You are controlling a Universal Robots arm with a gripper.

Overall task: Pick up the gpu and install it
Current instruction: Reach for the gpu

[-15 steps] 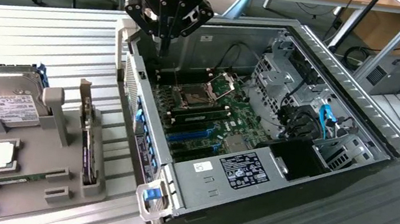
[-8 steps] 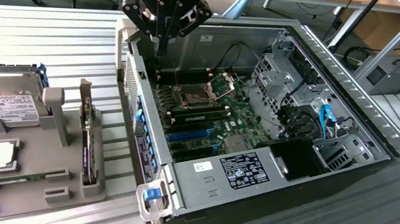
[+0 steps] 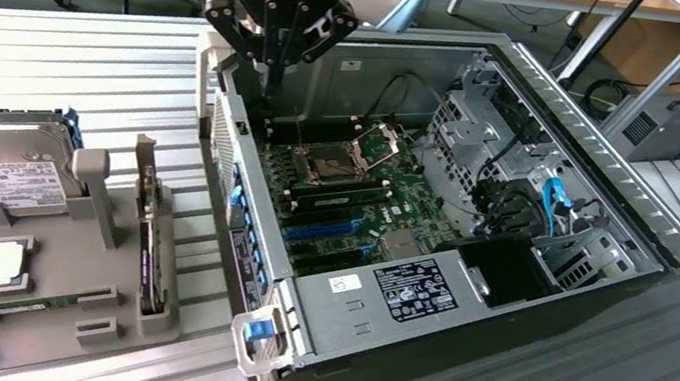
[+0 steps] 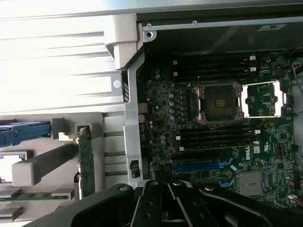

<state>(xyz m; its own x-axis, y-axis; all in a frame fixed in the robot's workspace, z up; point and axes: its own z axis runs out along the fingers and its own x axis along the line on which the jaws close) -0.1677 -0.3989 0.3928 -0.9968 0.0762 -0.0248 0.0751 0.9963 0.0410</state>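
Your black gripper (image 3: pixel 271 79) is clenched, its fingers pressed together with nothing between them. It hangs over the far corner of the open grey metal computer case (image 3: pixel 224 133), on the exterior view's left, just inside the case wall.

Under the gripper lies the green motherboard (image 3: pixel 373 201) with its open silver processor socket (image 3: pixel 324 163). The wrist view gives you that socket (image 4: pixel 220 101) from straight above. It also shows white lettering on the board beside the memory slots that reads DELL, with the gripper's black linkages (image 4: pixel 168 208) in front.

The gpu (image 3: pixel 149 253), a thin flat card with a dark face on green circuit board, stands on edge in a slot. That slot is along the edge of the grey plastic holder (image 3: pixel 73 262) nearest the case, well apart from the gripper. In the wrist view its green edge (image 4: pixel 85 161) runs parallel to the case wall.

The holder sits on the white slatted table (image 3: pixel 92 42), and a narrow strip of table separates it from the case. The card's top edge stands free above the holder.

At the holder's far corner, a silver hard drive (image 3: pixel 7 166) carries a white label too small to read. The black-and-white label on the power supply (image 3: pixel 413 287) at the case's near end is also unreadable
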